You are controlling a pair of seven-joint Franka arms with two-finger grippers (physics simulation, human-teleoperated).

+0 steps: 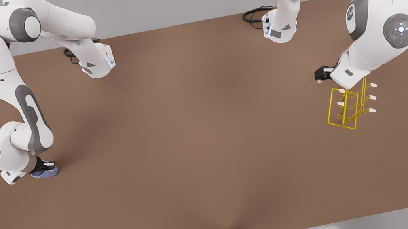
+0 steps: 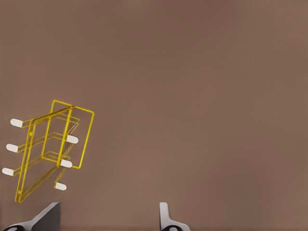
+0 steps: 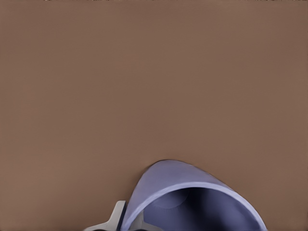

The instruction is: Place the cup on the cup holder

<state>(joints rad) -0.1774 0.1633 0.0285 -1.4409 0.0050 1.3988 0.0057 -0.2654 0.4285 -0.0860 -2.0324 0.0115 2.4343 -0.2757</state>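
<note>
Jaws (mostly hidden) around cup (image 3: 192,202)

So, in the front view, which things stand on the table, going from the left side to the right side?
The right gripper at the cup → the left gripper → the cup holder, just to the front view's right of that gripper and nearer the camera.
</note>
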